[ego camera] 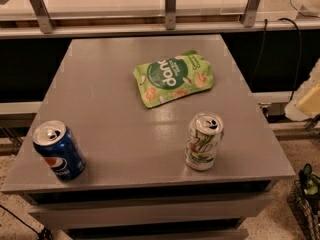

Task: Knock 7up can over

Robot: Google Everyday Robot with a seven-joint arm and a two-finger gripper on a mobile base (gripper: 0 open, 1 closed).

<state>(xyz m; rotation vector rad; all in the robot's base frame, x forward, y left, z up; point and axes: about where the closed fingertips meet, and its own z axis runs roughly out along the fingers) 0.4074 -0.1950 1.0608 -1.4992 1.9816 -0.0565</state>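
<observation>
The small white-and-green aluminium 7up can [204, 141] stands upright, front right on the grey tabletop [125, 84]. It looks light and slick, so I'd push high on its side. My tool [309, 98] sits off the right edge, and I cannot tell its state.

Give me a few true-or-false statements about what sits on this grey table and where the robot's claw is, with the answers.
1. The 7up can stands upright on the table. True.
2. The Pepsi can lies on its side. False: it stands upright near the table's front corner, well apart from the 7up can.
3. The green snack pouch lies flat, farther back on the table than the 7up can. True.
4. The claw is pressing against the 7up can. False: it hangs as a pale shape beyond the table's side edge, at the picture's right border, and touches nothing on the table.
</observation>
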